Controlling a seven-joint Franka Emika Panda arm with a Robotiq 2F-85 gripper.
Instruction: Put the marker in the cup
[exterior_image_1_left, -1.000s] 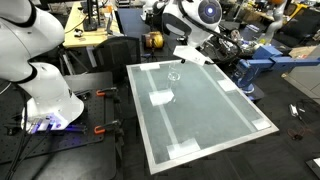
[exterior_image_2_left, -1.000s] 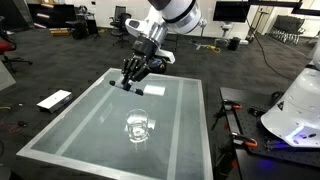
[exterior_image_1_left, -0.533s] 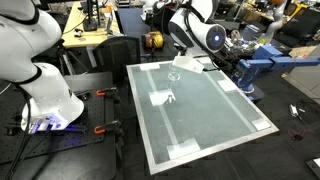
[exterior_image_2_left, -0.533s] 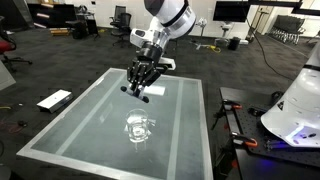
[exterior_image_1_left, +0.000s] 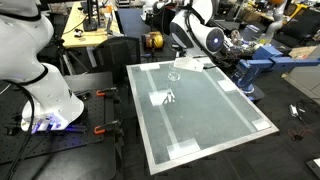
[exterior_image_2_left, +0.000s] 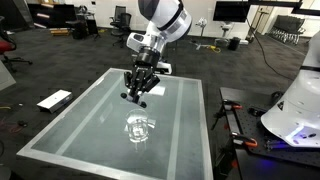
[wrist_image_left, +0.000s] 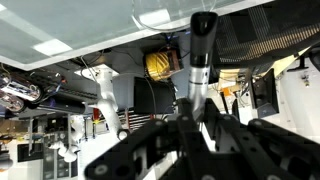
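The clear cup (exterior_image_2_left: 138, 127) stands upright near the middle of the glass table top (exterior_image_2_left: 80, 130) (exterior_image_1_left: 160, 99); it also shows in an exterior view. My gripper (exterior_image_2_left: 136, 97) hangs above the table, just beyond the cup and higher than its rim, and appears close to the cup in an exterior view (exterior_image_1_left: 171, 95). It is shut on the marker (wrist_image_left: 203, 50), a black stick with a grey middle that juts out past the fingers (wrist_image_left: 200, 128) in the wrist view. In the second exterior view the marker shows crosswise below the fingers.
The table top has white tape patches at its corners (exterior_image_1_left: 185, 148). A white robot base (exterior_image_1_left: 50, 100) stands beside the table. A flat white box (exterior_image_2_left: 54, 99) lies on the floor by it. Lab benches and chairs (exterior_image_1_left: 95, 35) stand behind.
My gripper, with the marker in it, has moved down and toward the cup. The cup has not moved.
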